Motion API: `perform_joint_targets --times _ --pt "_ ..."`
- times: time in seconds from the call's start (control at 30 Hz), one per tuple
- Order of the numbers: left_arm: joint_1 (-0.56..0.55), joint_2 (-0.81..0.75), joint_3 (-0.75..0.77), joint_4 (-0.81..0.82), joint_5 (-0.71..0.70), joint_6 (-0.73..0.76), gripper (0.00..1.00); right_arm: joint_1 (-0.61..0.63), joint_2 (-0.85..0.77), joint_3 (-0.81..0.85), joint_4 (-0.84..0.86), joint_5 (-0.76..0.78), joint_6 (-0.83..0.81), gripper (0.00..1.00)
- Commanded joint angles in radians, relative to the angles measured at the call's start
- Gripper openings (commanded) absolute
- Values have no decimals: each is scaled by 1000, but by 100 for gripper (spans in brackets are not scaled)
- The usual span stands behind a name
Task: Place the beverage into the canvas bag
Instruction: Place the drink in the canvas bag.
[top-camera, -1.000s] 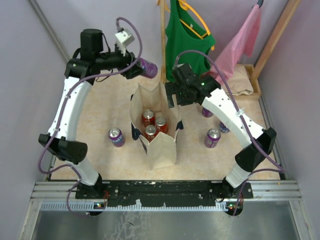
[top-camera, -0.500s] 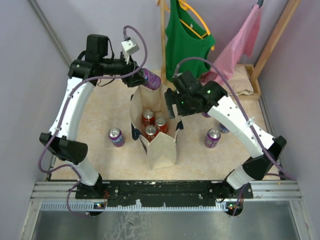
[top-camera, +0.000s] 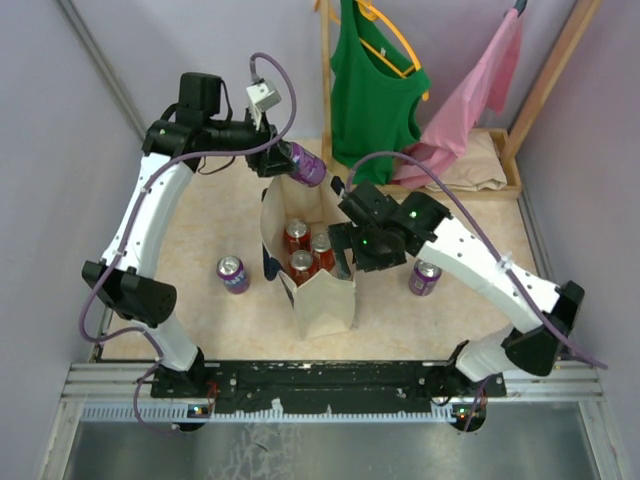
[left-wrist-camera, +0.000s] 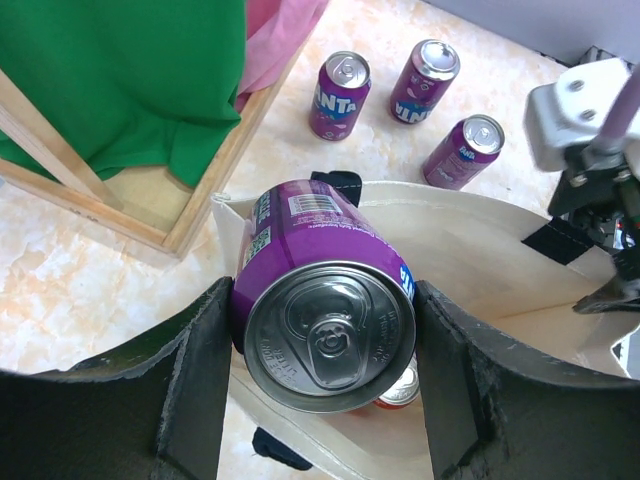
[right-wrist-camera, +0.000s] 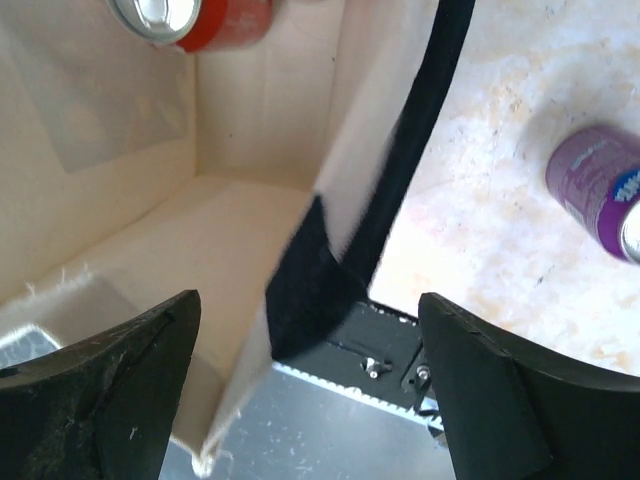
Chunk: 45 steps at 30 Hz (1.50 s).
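Left gripper (left-wrist-camera: 325, 380) is clamping the purple can (left-wrist-camera: 310, 225) above the bag (left-wrist-camera: 470, 240); right gripper (right-wrist-camera: 308, 330), jaws apart, is straddling its wall. Lowering the can before releasing is looking wisest.

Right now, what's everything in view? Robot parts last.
canvas bag: 1, cream with navy handles, upright mid-table
red soda cans: 3, red, inside the bag
held purple soda can: 1, purple, over the bag's far rim
loose purple soda cans: 4, purple, three on the table right of the bag, one left of it
tank top: 1, green, hanging on the rack
pink garment: 1, pink, hanging beside it
wooden rack: 1, light wood, far side
folded cloth: 1, beige, on the rack base
table: 1, beige marbled
left gripper: black, gripping the held can
right gripper: black, open, astride the bag's right wall
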Motion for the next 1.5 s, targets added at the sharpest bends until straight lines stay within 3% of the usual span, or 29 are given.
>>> perform_joint_targets --times 0.0,0.3,0.93,1.47 --pt "-13 -5 -7 72 52 -9 0 3 -125 -43 -47 -17 52 90" --pt "-20 34 13 -29 104 91 0 45 -140 -109 -67 -20 80 90" --pt "-99 16 7 -427 161 390 0 59 -107 -117 -46 21 61 95" --pt "-167 49 -98 -391 158 446 0 58 -72 -1 -32 137 79 99"
